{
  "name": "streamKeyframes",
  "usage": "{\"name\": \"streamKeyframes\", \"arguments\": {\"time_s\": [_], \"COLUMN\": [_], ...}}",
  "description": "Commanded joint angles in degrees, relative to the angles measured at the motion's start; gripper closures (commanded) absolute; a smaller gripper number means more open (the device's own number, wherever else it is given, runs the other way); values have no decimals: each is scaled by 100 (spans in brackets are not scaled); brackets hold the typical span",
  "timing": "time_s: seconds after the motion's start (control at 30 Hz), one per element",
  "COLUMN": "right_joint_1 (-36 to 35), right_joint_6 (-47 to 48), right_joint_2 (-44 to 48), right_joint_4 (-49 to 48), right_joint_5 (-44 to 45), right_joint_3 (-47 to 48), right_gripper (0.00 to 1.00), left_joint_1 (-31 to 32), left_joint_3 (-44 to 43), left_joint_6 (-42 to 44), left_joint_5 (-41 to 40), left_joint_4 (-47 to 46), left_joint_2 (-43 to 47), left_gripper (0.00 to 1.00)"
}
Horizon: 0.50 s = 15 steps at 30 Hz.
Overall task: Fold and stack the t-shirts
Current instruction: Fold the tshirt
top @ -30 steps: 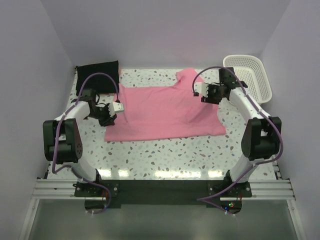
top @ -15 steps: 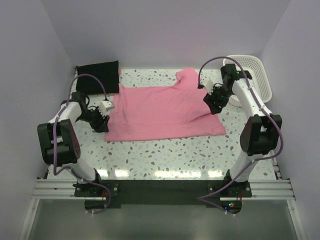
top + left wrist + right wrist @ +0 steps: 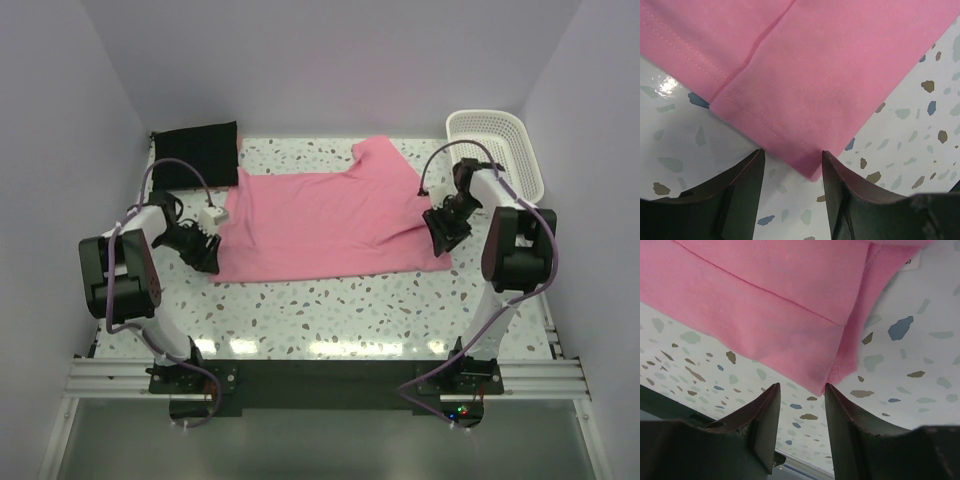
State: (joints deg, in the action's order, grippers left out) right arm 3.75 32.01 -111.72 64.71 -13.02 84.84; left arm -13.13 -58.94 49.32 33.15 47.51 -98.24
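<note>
Plain pink soft-fabric short-sleeved t-shirt [image 3: 330, 215]: where do my fingers stand on it?

Your left fingers [image 3: 755, 172] are apart and clamped on nothing. The shirt's near-left hem corner pokes into the gap between them, lying flat on the white speckled surface [image 3: 350, 300].

And the right?

Your right fingers [image 3: 769, 405] are apart too, gripping nothing, with the near-right corner at the mouth of their gap.

Where does the shirt lie?

It is spread across the middle of the surface between your arms, one sleeve pointing to the far side. The folded black fabric rectangle [image 3: 195, 152] sits in the far-left corner, close to the shirt; you cannot tell whether they touch. The white lattice plastic basket [image 3: 497, 150] stands at the far right, apart from the shirt.
</note>
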Motion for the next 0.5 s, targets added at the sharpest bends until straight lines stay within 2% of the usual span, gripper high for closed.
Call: {"name": "streamKeyframes", "arguments": {"time_s": [0.0, 0.23, 0.3, 0.33, 0.37, 0.4, 0.43, 0.47], "right_joint_1": [-59, -59, -50, -41, -41, -15, -23, -15], "right_joint_6": [-327, -318, -266, -204, -186, -151, -134, -73], "right_joint_2": [-113, -218, -289, -297, -271, -254, -245, -201], "right_joint_4": [-239, -362, -397, -415, -450, -442, -424, -363], "right_joint_5": [124, 369, 589, 651, 790, 844, 888, 923], "right_joint_3": [-108, -362, -459, -581, -643, -679, -766, -802], "right_gripper": [57, 62, 67, 77, 82, 95, 100, 100], "left_joint_1": [-59, -59, -58, -59, -59, -50, -58, -67], "left_joint_3": [40, 225, 312, 330, 365, 392, 418, 479], "left_joint_6": [-274, -361, -397, -423, -388, -371, -301, -231], "left_joint_5": [-46, 52, -105, -176, -229, -351, -387, -423], "left_joint_4": [-128, -206, -303, -338, -312, -286, -242, -120], "left_joint_2": [-143, -213, -301, -345, -432, -468, -468, -416], "left_gripper": [46, 49, 59, 65, 81, 89, 95, 100]}}
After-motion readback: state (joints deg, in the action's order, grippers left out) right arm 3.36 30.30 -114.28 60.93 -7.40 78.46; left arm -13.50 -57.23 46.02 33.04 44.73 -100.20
